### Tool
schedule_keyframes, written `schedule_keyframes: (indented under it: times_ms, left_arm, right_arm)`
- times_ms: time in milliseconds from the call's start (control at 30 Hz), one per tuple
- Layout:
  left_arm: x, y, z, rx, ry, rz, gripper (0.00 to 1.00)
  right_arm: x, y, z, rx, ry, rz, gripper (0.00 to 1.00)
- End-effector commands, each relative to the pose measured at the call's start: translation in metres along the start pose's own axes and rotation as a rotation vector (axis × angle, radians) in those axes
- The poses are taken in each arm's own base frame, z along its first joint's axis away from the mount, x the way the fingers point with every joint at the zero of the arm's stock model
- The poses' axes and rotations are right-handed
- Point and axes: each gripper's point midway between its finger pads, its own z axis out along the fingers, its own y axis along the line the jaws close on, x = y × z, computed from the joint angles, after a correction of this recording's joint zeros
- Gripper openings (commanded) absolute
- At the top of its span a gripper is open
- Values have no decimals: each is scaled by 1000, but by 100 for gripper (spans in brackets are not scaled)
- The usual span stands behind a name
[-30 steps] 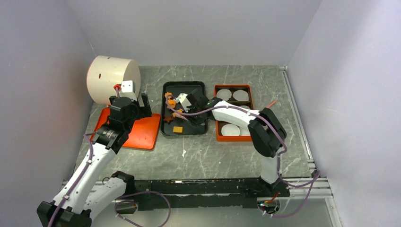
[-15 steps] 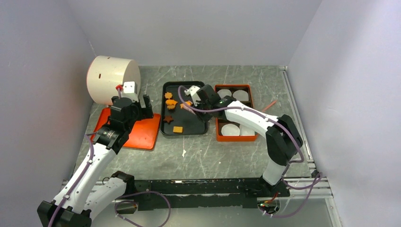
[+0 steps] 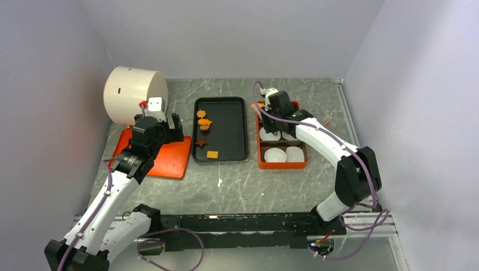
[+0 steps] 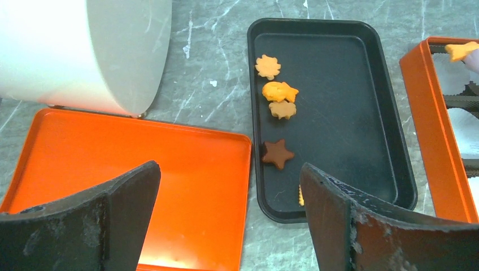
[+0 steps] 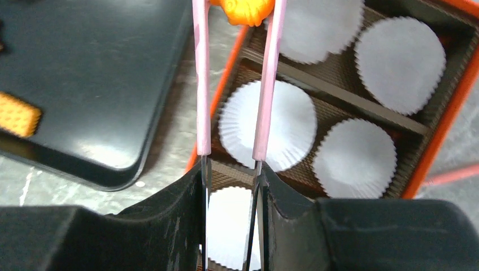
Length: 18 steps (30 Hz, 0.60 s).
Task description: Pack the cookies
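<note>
pink tongs (image 5: 266,84), clamped in the right gripper (image 5: 231,183), pinch one orange cookie (image 5: 247,10) over the orange box's (image 5: 454,96) far left corner; the wrist view shows this best. paper cups (image 5: 282,124) sit in its compartments. five cookies (image 4: 279,91) lie in the black tray (image 4: 350,113) on the left. left gripper (image 4: 229,175) spread wide above the orange lid (image 4: 141,169).
</note>
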Motion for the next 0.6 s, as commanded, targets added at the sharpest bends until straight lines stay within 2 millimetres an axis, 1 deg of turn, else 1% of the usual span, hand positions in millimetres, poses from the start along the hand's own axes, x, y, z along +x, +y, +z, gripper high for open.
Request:
schedule_keyframes:
  times_ms: [0,267,400,567]
  left_arm:
    - [-7,-3,1,25,-34,19,98]
    - [-5,-4,3,32,-25,20,98]
    - [-3,-5,3,34,-20,22,98]
    - [-2,-6,4,39,-14,23,98]
  right_arm:
    - [-16,-36,-12,86,-90,129,0]
    - [-3,-95,-12,208,-72,277,0]
    - [7,-114,-6,240,-42,346,0]
    - [16,-127,7,263,7,379,0]
